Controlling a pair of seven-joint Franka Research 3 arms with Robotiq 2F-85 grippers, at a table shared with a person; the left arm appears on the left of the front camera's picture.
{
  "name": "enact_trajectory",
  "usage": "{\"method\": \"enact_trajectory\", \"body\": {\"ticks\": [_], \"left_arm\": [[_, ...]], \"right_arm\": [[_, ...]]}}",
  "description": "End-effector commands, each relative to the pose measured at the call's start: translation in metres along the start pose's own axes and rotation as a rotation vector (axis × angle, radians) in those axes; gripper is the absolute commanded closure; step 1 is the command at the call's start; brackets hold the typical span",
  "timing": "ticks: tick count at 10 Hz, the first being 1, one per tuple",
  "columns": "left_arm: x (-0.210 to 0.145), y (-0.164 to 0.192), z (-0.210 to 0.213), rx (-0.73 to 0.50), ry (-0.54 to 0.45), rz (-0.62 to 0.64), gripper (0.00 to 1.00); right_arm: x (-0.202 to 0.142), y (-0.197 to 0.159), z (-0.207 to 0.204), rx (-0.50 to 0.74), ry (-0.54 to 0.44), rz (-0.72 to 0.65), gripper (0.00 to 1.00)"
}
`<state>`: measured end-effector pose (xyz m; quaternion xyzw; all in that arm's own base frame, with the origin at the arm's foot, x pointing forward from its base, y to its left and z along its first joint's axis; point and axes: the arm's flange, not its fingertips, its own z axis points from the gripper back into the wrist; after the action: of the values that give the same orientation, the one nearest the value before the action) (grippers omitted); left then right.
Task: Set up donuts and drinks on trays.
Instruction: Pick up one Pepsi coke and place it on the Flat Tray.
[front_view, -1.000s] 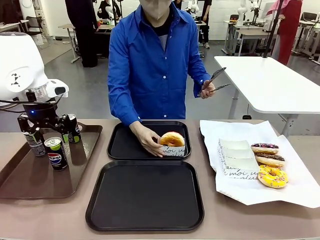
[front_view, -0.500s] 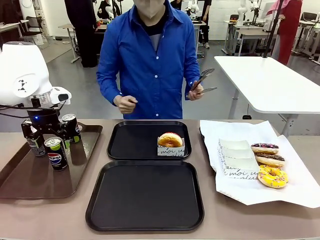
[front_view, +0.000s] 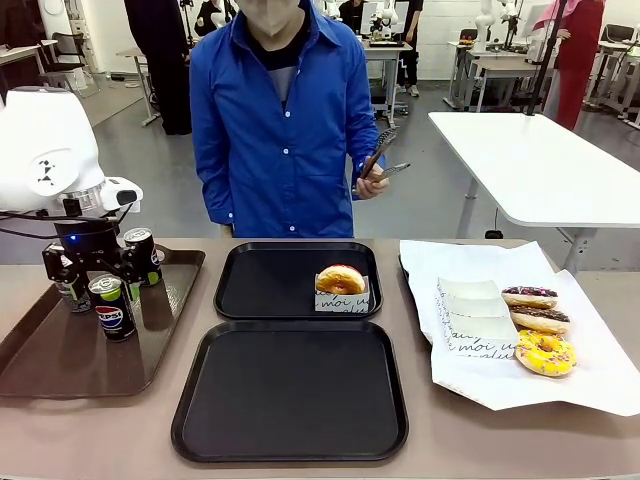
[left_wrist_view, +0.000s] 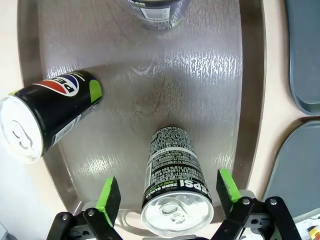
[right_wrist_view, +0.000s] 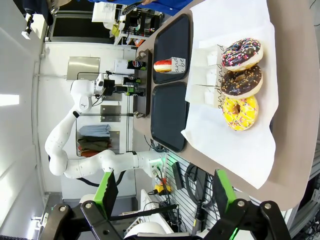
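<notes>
Standing upright on the long brown tray (front_view: 60, 350) at the table's left, three drinks (front_view: 112, 307) are seen in the front view, and the left gripper (front_view: 92, 270) is held low among them. In the left wrist view its green pads (left_wrist_view: 109, 197) are spread wide on either side of one can (left_wrist_view: 175, 175), whose silver top lies between them. A gap is left at each side, so the can is flanked but not touched. A second can (left_wrist_view: 47, 117) is seen off to the picture's left and a third can (left_wrist_view: 152, 10) at the top edge, both apart from the fingers.

Two black trays are laid at the middle of the table, one behind the other, their edges just beside each other. On the far tray (front_view: 265, 285) a sleeved donut (front_view: 343, 280) is set toward the right side, in white paper with script print. The near tray (front_view: 290, 390) is placed directly in front of it.

At the right a white paper sheet (front_view: 600, 380) is spread. On it a sprinkled dark donut (front_view: 530, 296), a chocolate donut (front_view: 540, 319) and a yellow donut (front_view: 545, 352) are lined up close together, beside a flat stack of paper sleeves (front_view: 475, 315).

The right gripper (right_wrist_view: 166, 192) is held well above that end of the table, its fingers parted wide.

At the far side a person in a blue shirt is seen, with tongs (front_view: 385, 155) held in one hand (front_view: 372, 182), away from the table.
</notes>
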<state>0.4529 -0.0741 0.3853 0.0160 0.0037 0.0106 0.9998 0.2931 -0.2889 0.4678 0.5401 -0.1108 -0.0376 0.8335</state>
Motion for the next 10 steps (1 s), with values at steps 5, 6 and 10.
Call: {"method": "enact_trajectory", "body": {"ticks": [5,6,10], "left_arm": [[0.0038,-0.0017,-0.0057,-0.020,0.009,-0.030,0.52],[0.0020,-0.0017,-0.0062,-0.026,0.006,-0.026,0.96],[0.0041,-0.0009,-0.0047,-0.018,0.013,-0.030,0.83]], "right_arm": [[0.0008,-0.0008,-0.0003,0.002,-0.004,0.002,0.00],[0.0008,-0.0008,-0.0003,0.002,-0.004,0.002,0.00],[0.0008,-0.0008,-0.0003,0.002,-0.004,0.002,0.00]]}}
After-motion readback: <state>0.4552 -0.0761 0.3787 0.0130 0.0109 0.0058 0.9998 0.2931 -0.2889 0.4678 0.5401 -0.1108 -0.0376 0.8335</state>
